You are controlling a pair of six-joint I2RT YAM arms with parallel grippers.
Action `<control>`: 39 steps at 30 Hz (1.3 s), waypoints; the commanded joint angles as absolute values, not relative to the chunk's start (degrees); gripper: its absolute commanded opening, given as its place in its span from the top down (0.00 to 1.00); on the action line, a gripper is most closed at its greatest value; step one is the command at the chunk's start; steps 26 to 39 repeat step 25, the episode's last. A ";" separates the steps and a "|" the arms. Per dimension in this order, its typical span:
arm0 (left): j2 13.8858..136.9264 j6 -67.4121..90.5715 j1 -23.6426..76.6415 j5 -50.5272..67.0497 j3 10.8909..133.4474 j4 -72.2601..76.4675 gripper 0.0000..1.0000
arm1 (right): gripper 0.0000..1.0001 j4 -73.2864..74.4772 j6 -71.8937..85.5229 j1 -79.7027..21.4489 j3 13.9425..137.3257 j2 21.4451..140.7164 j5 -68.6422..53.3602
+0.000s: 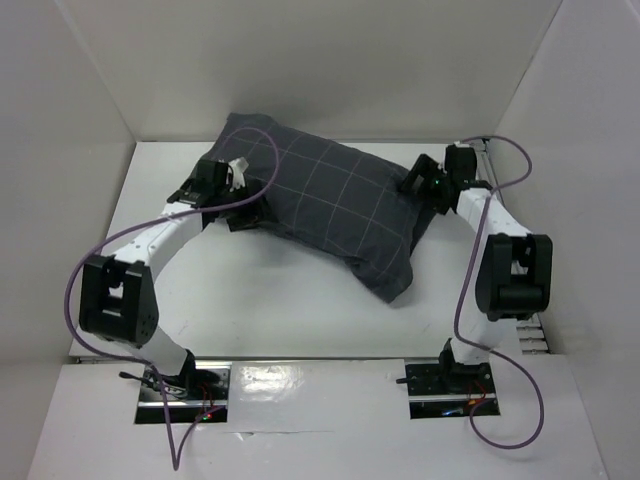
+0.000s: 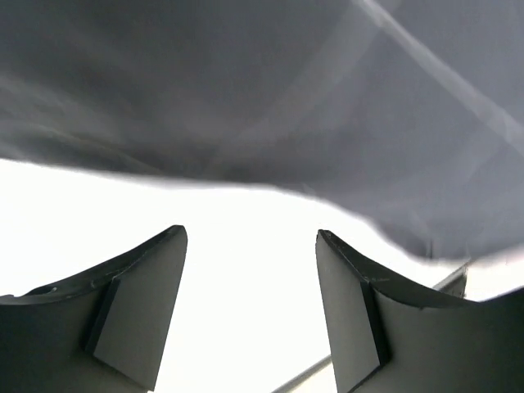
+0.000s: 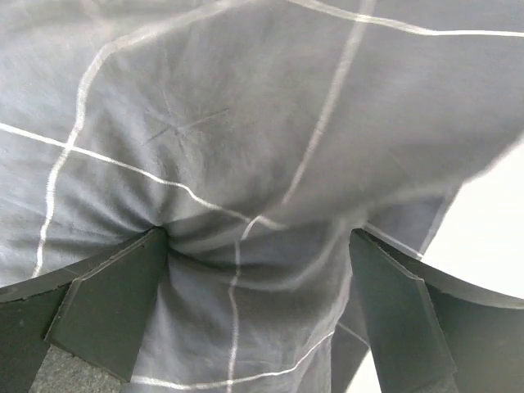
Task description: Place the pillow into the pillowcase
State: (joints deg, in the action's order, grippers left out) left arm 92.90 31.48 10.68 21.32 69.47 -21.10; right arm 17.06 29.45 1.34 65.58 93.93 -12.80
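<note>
The dark grey pillowcase (image 1: 330,200) with pale grid lines lies plump and diagonal across the back of the table. No white pillow shows; it is hidden or out of view. My left gripper (image 1: 247,213) is at the case's left edge. In the left wrist view it (image 2: 251,237) is open and empty, with the cloth (image 2: 286,98) hanging just ahead of the fingertips. My right gripper (image 1: 422,185) is at the case's right edge. In the right wrist view it (image 3: 258,237) is open, pressed into the cloth (image 3: 246,123), which bulges between the spread fingers.
White walls enclose the white table (image 1: 300,310) on the left, back and right. A limp end of the case (image 1: 255,135) hangs toward the front right (image 1: 395,280). Purple cables loop over the left arm and beside the right arm (image 1: 465,290).
</note>
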 commanded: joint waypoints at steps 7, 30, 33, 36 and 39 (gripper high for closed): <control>76.58 31.46 19.95 20.92 65.65 -21.62 0.19 | 0.01 22.14 24.96 4.31 97.02 110.13 -11.06; 62.50 25.05 20.65 -1.05 79.64 -27.33 0.00 | 0.01 37.97 23.20 0.00 69.20 65.42 21.80; 62.50 25.05 20.65 -1.05 79.64 -27.33 0.00 | 0.01 37.97 23.20 0.00 69.20 65.42 21.80; 62.50 25.05 20.65 -1.05 79.64 -27.33 0.00 | 0.01 37.97 23.20 0.00 69.20 65.42 21.80; 62.50 25.05 20.65 -1.05 79.64 -27.33 0.00 | 0.01 37.97 23.20 0.00 69.20 65.42 21.80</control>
